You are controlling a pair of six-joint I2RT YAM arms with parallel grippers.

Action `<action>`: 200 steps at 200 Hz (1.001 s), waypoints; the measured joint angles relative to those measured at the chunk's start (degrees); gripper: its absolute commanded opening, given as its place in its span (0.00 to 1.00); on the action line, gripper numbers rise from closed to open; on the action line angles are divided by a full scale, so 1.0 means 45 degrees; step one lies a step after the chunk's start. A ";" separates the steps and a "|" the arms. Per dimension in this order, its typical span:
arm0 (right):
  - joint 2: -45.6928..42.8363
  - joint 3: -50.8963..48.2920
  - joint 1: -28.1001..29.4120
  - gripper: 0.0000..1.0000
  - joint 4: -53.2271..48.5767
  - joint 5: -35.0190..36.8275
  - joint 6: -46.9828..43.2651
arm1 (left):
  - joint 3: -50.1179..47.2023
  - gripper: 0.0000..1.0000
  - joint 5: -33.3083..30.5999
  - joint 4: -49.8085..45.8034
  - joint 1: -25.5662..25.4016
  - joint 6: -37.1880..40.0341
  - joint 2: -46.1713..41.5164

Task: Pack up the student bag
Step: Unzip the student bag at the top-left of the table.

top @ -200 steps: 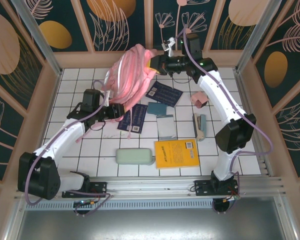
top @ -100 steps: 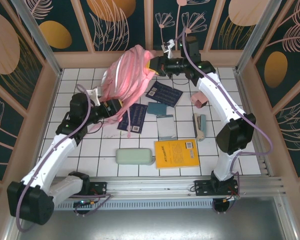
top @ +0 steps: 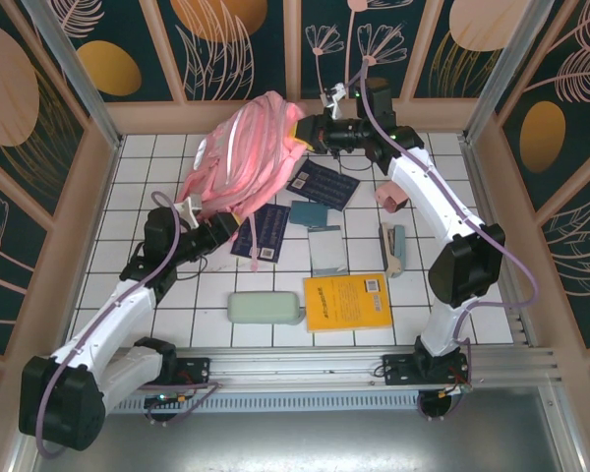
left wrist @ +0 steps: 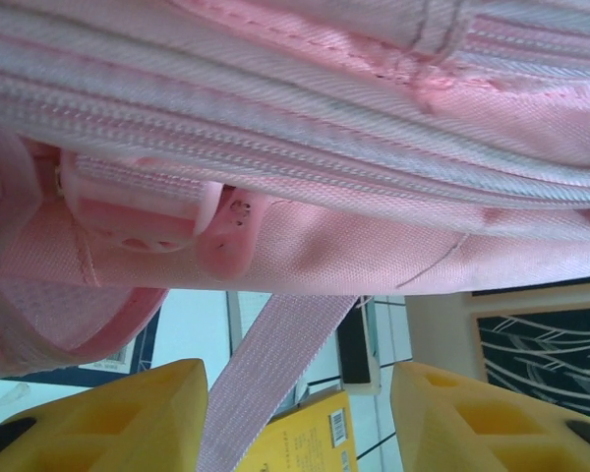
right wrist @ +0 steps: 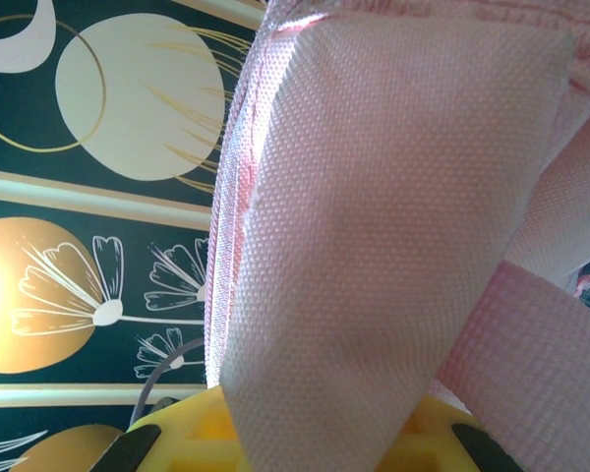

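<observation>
The student bag (top: 244,162), a big pink backpack, hangs slumped over the back left tiles. At its top right corner my right gripper (top: 301,132) is shut on a fold of its fabric. The right wrist view shows that woven pink fabric (right wrist: 374,226) pinched between the yellow fingers (right wrist: 192,433). My left gripper (top: 236,226) sits just under the bag's lower edge. Its yellow fingers (left wrist: 108,418) stand apart, open, below the bag's zipped seam (left wrist: 305,128). A loose pink strap (left wrist: 265,364) hangs down through the gap, nearer the left finger.
On the tiles lie a yellow book (top: 346,301), a pale green case (top: 265,308), two dark blue booklets (top: 323,184) (top: 263,232), a teal pad (top: 309,213), a grey sheet (top: 325,251), a small pink object (top: 389,197) and a narrow tool (top: 393,248). Wooden walls ring the table.
The bag has sagged and spread down to the left. My left arm has swung outward and its gripper has turned under the bag's edge. The right gripper keeps its hold.
</observation>
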 measured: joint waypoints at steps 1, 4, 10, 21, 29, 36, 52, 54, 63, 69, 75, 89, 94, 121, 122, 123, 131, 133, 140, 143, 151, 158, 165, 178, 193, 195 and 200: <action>0.0000 0.0000 0.0000 0.00 0.0000 0.0005 -0.0005 | -0.0015 0.54 0.0000 0.0049 0.0000 -0.0034 0.0010; 0.0000 0.0000 0.0000 0.00 0.0005 0.0005 0.0005 | -0.0039 0.54 0.0000 0.0126 0.0010 -0.0092 0.0034; 0.0000 0.0000 0.0000 0.00 0.0019 0.0005 0.0010 | -0.0092 0.53 0.0000 0.0345 0.0019 -0.0248 0.0092; 0.0000 0.0000 0.0000 0.00 0.0034 0.0005 0.0044 | -0.0141 0.51 0.0000 0.0797 0.0073 -0.0505 0.0243; 0.0000 0.0000 0.0000 0.00 0.0039 0.0005 0.0053 | -0.0160 0.49 0.0000 0.1107 0.0117 -0.0670 0.0369; 0.0000 0.0000 0.0005 0.00 0.0049 0.0010 0.0053 | -0.0165 0.48 -0.0010 0.1404 0.0131 -0.0826 0.0491; 0.0000 -0.0024 0.0015 0.00 0.0083 0.0010 0.0112 | -0.0165 0.46 -0.0024 0.2001 0.0199 -0.1122 0.0787; 0.0000 -0.0024 0.0015 0.00 0.0087 0.0010 0.0121 | -0.0165 0.46 -0.0024 0.2050 0.0199 -0.1122 0.0811; -0.0005 -0.0024 0.0015 0.00 0.0092 0.0015 0.0151 | -0.0165 0.45 -0.0034 0.2317 0.0199 -0.1229 0.0991; -0.0005 -0.0024 0.0015 0.00 0.0097 0.0019 0.0155 | -0.0165 0.45 -0.0034 0.2458 0.0199 -0.1273 0.1098; -0.0005 -0.0024 0.0015 0.00 0.0097 0.0039 0.0160 | -0.0165 0.45 -0.0034 0.2560 0.0199 -0.1355 0.1195; -0.0005 -0.0024 0.0015 0.00 0.0102 0.0068 0.0189 | -0.0199 0.45 -0.0034 0.2788 0.0199 -0.1462 0.1350; -0.0005 -0.0024 0.0015 0.00 0.0102 0.0083 0.0189 | -0.0238 0.45 -0.0034 0.2846 0.0199 -0.1486 0.1355; -0.0010 -0.0024 0.0015 0.00 0.0102 0.0092 0.0199 | -0.0457 0.45 -0.0044 0.3060 0.0199 -0.1554 0.1345; -0.0010 -0.0024 0.0015 0.00 0.0102 0.0092 0.0204 | -0.0466 0.45 -0.0044 0.3070 0.0199 -0.1549 0.1345; -0.0010 -0.0024 0.0015 0.00 0.0102 0.0092 0.0204 | -0.0486 0.45 -0.0044 0.3084 0.0199 -0.1554 0.1345; -0.0010 -0.0024 0.0015 0.00 0.0102 0.0097 0.0243 | -0.0588 0.45 -0.0049 0.3152 0.0199 -0.1579 0.1336; -0.0010 -0.0024 0.0015 0.00 0.0107 0.0097 0.0238 | -0.0607 0.45 -0.0044 0.3172 0.0199 -0.1598 0.1336; -0.0010 -0.0024 0.0015 0.00 0.0107 0.0097 0.0248 | -0.0704 0.45 -0.0049 0.3230 0.0199 -0.1608 0.1336; -0.0010 -0.0024 0.0015 0.00 0.0107 0.0097 0.0248 | -0.0743 0.45 -0.0053 0.3249 0.0199 -0.1613 0.1336; -0.0010 -0.0024 0.0019 0.00 0.0107 0.0097 0.0253 | -0.0811 0.45 -0.0058 0.3254 0.0199 -0.1642 0.1336; -0.0010 -0.0024 0.0024 0.00 0.0112 0.0097 0.0257 | -0.0835 0.45 -0.0092 0.3259 0.0199 -0.1647 0.1336; -0.0010 -0.0024 0.0044 0.00 0.0121 0.0097 0.0262 | -0.0835 0.45 -0.0107 0.3274 0.0199 -0.1647 0.1336; -0.0010 -0.0024 0.0083 0.00 0.0141 0.0102 0.0282 | -0.0835 0.45 -0.0160 0.3356 0.0199 -0.1642 0.1341; -0.0010 -0.0019 0.0146 0.00 0.0175 0.0112 0.0282 | -0.0777 0.45 -0.0282 0.3361 0.0199 -0.1627 0.1379; -0.0010 -0.0019 0.0160 0.00 0.0175 0.0117 0.0282 | -0.0758 0.45 -0.0291 0.3361 0.0199 -0.1627 0.1394; -0.0010 -0.0019 0.0175 0.00 0.0175 0.0121 0.0277 | -0.0685 0.44 -0.0330 0.3347 0.0199 -0.1588 0.1433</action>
